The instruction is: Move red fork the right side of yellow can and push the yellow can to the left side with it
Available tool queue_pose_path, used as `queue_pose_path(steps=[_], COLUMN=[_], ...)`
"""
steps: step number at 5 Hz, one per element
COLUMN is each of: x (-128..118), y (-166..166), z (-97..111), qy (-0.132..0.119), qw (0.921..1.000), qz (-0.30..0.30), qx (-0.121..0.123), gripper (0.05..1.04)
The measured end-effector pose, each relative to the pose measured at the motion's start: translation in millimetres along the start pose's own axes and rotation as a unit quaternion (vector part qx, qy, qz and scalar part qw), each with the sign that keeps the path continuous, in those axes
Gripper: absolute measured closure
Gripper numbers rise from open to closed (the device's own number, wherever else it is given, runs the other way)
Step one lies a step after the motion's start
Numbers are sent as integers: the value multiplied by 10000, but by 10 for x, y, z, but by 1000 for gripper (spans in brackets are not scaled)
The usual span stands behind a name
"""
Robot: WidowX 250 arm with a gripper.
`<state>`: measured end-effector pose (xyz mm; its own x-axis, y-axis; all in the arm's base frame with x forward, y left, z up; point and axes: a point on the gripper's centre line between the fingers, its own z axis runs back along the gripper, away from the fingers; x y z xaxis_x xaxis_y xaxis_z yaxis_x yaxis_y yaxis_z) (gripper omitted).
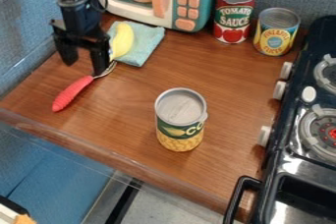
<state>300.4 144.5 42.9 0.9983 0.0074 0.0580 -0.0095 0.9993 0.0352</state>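
End effector (84, 65) wide, nothing held, upper left of view. Fork (71, 93) flat on worktop (131, 112), just below it in view; head by the view-right fingertip, handle running down-left. Long axis is diagonal, head up-right, so the grip likely needs a small shift down-view and a turn to close across the handle. Height over fork: cannot tell. Can (181, 120) upright, well apart, down-right of both. Fork lies on its left, wrong side for the push; probably lift it over or around, not drag straight through.
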Motion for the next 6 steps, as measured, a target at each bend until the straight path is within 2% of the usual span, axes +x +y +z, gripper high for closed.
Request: queue_pose_path(steps=[1, 2, 3, 4, 5, 6], x=[-153, -201, -290, -309, -317, -328], y=[-30, 1, 52, 88, 90, 92], z=[-140, -226, -371, -402, -413, -406], qy=[36, 34, 295, 407, 403, 445], qw=[9999, 9999, 9994, 9991, 9991, 9989], qz=[-8, -51, -105, -61, -90, -91], qx=[119, 126, 115, 119, 106, 124], gripper=[83, 83, 83, 139, 429, 661])
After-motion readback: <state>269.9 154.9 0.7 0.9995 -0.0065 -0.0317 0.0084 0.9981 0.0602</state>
